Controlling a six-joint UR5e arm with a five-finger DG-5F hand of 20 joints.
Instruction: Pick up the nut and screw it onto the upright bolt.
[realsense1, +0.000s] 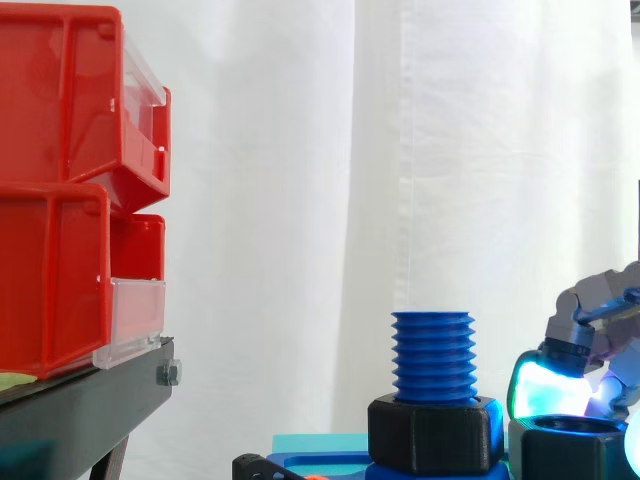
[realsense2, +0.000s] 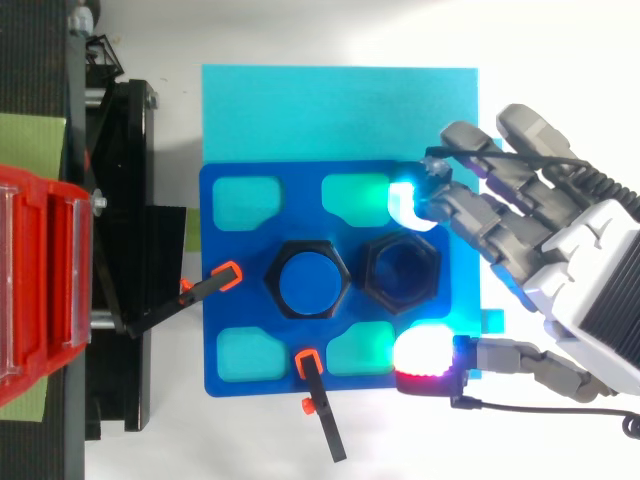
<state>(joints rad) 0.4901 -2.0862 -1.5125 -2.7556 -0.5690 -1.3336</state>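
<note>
Nut (realsense1: 565, 452) sits on blue base plate (realsense2: 225, 300), just beside upright bolt (realsense1: 432, 355), arm side. Hand (realsense2: 560, 235) spread wide, straddling nut, nothing held; pads (realsense2: 404, 206) near its corners. Prob. stiff, light, smooth plastic. Grab opp. hex flats, not corners.

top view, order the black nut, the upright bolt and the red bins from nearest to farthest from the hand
1. Black nut: right part of the blue plate, directly beside the hand.
2. Upright bolt: just left of the nut, near the plate's middle.
3. Red bins: at the far left edge, well past the plate.
</note>
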